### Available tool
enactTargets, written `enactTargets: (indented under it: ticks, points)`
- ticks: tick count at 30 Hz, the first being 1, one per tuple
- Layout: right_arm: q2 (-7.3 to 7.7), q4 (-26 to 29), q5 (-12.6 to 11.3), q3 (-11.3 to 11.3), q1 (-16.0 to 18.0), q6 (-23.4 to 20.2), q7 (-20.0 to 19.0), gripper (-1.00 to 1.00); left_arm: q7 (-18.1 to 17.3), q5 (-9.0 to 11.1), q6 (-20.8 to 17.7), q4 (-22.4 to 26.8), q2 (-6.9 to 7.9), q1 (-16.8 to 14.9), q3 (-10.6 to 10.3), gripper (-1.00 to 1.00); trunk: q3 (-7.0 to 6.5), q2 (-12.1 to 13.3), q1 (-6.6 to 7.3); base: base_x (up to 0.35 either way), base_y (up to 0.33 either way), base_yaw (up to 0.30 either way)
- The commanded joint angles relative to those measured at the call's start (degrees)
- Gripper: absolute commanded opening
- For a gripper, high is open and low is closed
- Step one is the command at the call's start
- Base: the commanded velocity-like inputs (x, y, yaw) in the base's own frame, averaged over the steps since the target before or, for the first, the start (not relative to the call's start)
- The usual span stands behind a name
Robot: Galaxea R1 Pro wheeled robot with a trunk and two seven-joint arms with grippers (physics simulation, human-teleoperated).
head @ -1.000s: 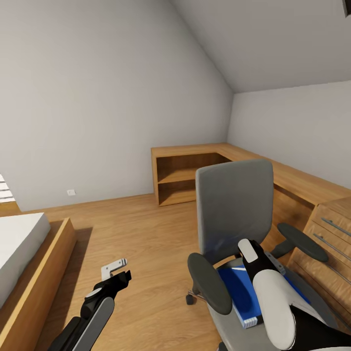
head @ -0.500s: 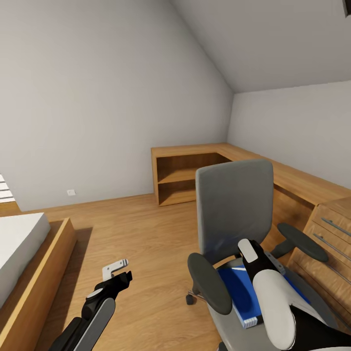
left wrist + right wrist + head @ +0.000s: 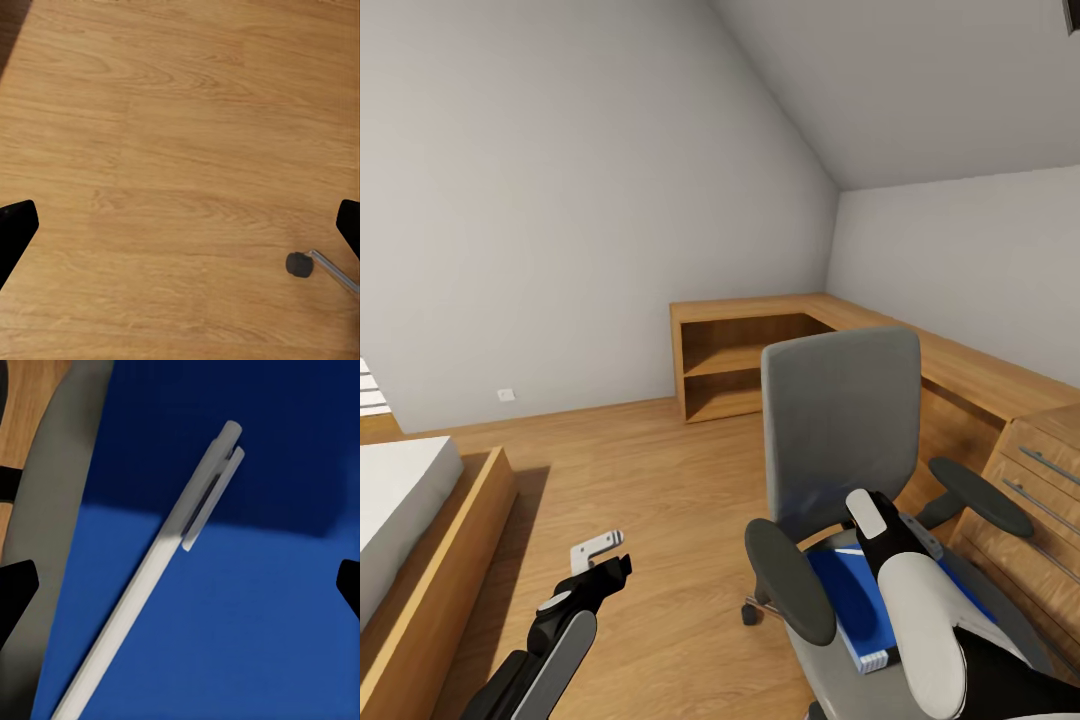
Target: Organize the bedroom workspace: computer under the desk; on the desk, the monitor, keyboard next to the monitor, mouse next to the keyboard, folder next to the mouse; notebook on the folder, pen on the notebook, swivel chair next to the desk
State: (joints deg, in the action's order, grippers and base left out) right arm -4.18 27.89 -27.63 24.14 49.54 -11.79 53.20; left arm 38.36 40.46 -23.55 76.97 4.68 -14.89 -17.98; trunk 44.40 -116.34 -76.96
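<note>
The grey swivel chair (image 3: 842,420) stands on the floor beside the wooden desk (image 3: 970,375). On its seat lies a flat blue stack (image 3: 850,600) with white page edges, either the folder or the notebook. A pale grey pen (image 3: 154,577) rests diagonally on that blue surface (image 3: 255,622). My right arm (image 3: 920,620) reaches down over the seat. My right gripper (image 3: 180,592) hovers open just above the pen, its dark fingertips (image 3: 15,585) wide apart. My left gripper (image 3: 598,552) hangs open over bare floor, left of the chair.
A bed with a wooden frame (image 3: 445,560) stands at the left. An open shelf unit (image 3: 735,365) ends the desk at the back wall. Desk drawers (image 3: 1040,490) sit right of the chair. A chair caster (image 3: 298,264) is below my left gripper (image 3: 180,232).
</note>
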Motion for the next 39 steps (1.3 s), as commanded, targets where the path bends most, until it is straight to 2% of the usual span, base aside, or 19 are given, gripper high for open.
enactTargets:
  ticks: [1, 19, 29, 39]
  points:
    - [-0.04, 0.15, 0.12, 0.18, 0.03, -0.58, 0.17, 1.0, 0.49, 0.4, -0.09, 0.16, 0.06, -0.05, -0.14, 1.0, 0.06, -0.03, 0.01, 0.0, 0.0, 0.0]
    - [-0.04, 0.15, 0.26, -0.06, 0.03, -0.44, 0.47, 1.0, 0.49, 0.41, -0.11, 0.28, 0.06, -0.05, -0.21, 1.0, 0.06, -0.03, 0.01, 0.0, 0.0, 0.0]
    - [-0.2, 0.15, 4.03, -0.47, 0.03, 0.79, 0.83, 1.0, 0.49, 0.41, -0.16, 0.28, 0.06, -0.05, -0.29, 1.0, 0.06, -0.03, 0.01, 0.0, 0.0, 0.0]
    - [-0.21, 0.15, 4.28, -0.5, 0.03, 0.97, 0.88, 1.0, 0.49, 0.41, -0.17, 0.28, 0.06, -0.05, -0.3, 1.0, 0.06, -0.03, 0.01, 0.0, 0.0, 0.0]
